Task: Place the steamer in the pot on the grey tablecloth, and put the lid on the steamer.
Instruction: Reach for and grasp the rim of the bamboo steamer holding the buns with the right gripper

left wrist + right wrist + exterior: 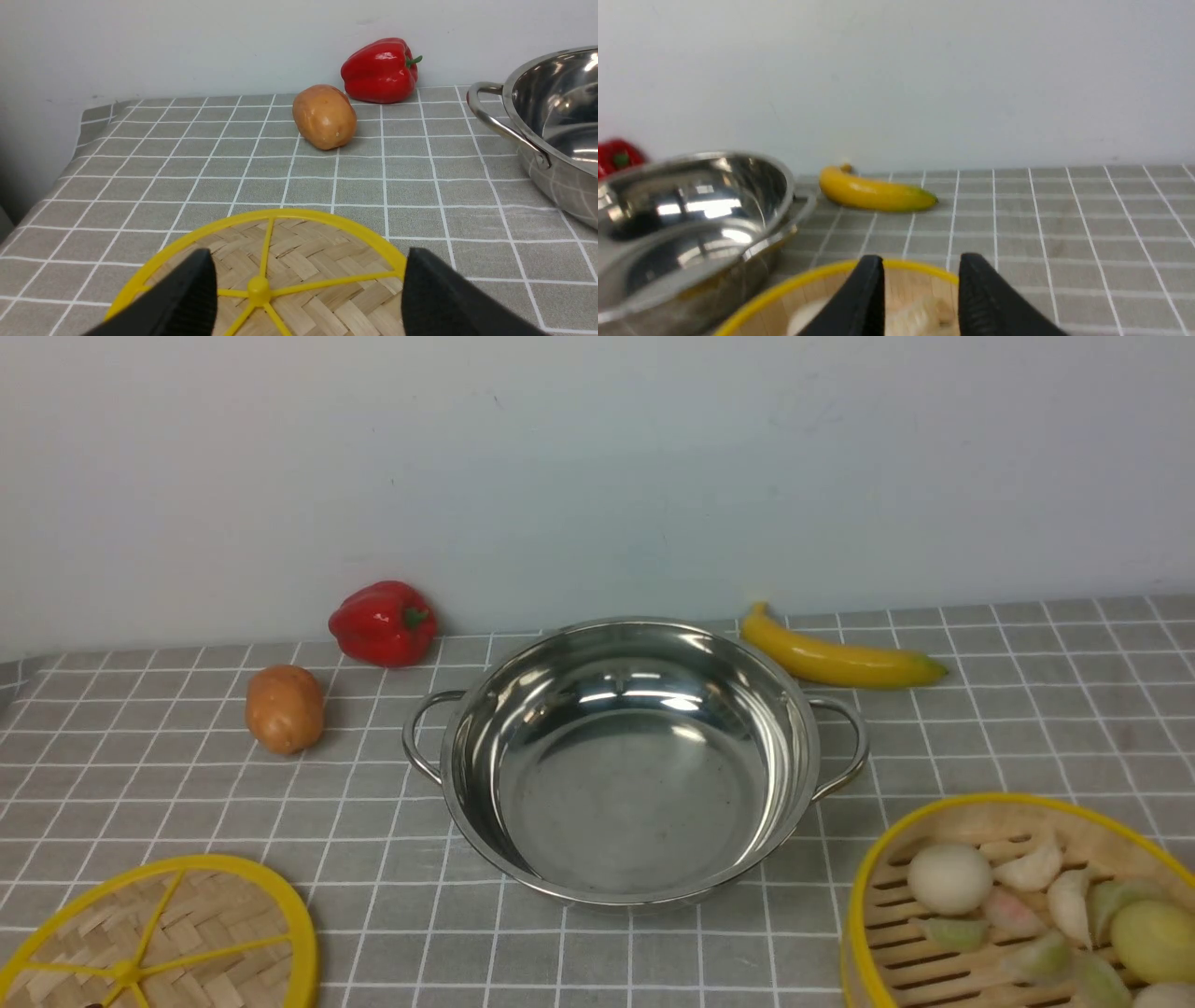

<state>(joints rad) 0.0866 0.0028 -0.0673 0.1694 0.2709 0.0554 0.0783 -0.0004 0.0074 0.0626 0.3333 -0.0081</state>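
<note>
Grey tablecloth (1027, 709) meets a pale wall. Left gripper (309, 254): fingers (187, 289) spread wide, grasping nothing, short of the lid (327, 252), which lies near-left of the empty pot (630, 761). Right gripper (920, 261): fingers (864, 298) partly parted, empty, short of the steamer (1008, 798), which sits near-right of the pot.

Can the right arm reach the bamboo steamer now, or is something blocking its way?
Probably yes. The right gripper is open, raised and short of the yellow rim of the steamer, and nothing lies between them; the pot stands to one side.
</note>
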